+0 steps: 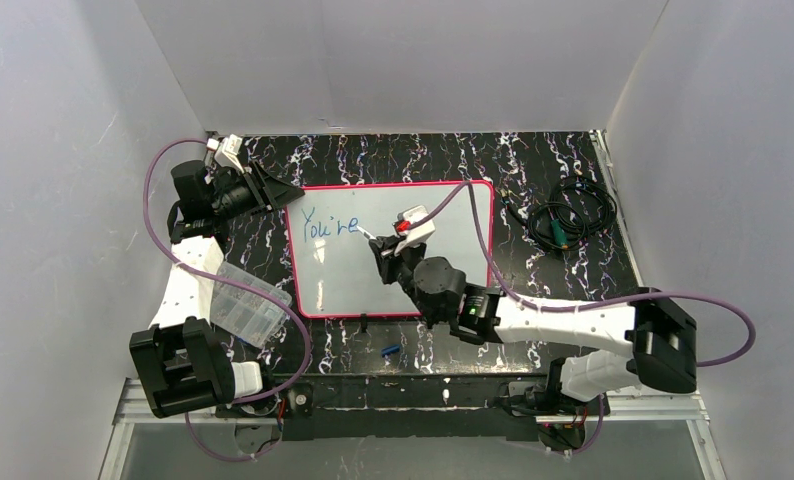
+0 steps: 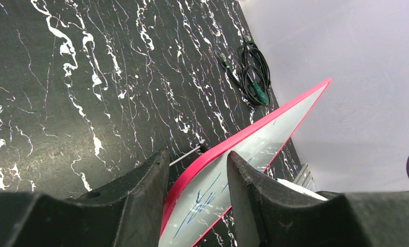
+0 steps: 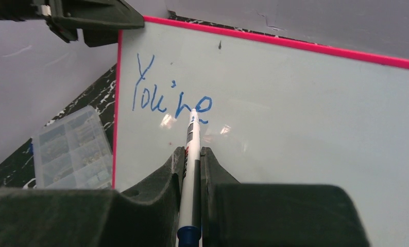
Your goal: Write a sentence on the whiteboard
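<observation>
The whiteboard is propped up at a slant in the middle of the black bench, with its long side going left to right

The sentence is in blue near the top left corner of the board, and only the word "You're" is there

The right claw is over the board, just right of that word. It is squeezed tight on a white marker that sticks out between its two fingers. The blue tip of the marker touches the board at the last letter "e"

The left claw is at the top left corner of the board. One finger sits on each side of the pink edge, and the claw grips the board there

A clear plastic box sits on the bench just left of the board. A rolled-up black cable lies on the bench to the right, apart from the board
</observation>
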You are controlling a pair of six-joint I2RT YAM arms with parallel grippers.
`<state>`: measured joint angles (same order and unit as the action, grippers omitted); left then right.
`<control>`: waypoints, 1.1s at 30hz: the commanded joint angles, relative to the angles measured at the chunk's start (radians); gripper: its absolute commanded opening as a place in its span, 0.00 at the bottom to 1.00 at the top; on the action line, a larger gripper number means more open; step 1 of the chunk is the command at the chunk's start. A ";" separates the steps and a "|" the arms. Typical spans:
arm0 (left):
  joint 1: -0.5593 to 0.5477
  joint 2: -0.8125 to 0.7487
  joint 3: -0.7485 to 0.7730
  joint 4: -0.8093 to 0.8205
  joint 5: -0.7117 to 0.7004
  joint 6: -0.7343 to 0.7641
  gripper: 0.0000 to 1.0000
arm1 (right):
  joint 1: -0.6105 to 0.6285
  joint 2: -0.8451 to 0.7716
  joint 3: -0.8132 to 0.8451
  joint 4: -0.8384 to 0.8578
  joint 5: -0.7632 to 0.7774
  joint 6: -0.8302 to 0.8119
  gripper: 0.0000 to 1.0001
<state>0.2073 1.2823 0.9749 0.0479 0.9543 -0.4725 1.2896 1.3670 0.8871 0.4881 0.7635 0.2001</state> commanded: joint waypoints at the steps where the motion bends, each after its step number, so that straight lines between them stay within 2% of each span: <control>1: -0.008 -0.040 -0.005 -0.008 0.037 0.003 0.43 | -0.001 -0.070 0.036 -0.022 -0.042 -0.037 0.01; 12: -0.007 -0.036 -0.002 -0.015 0.034 0.010 0.43 | -0.050 -0.163 0.000 -0.121 -0.002 -0.060 0.01; 33: -0.008 -0.032 -0.001 -0.020 0.034 0.014 0.43 | -0.095 -0.118 -0.037 -0.118 0.008 -0.008 0.01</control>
<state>0.2073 1.2808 0.9749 0.0441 0.9539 -0.4683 1.1995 1.2484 0.8642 0.3397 0.7383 0.1799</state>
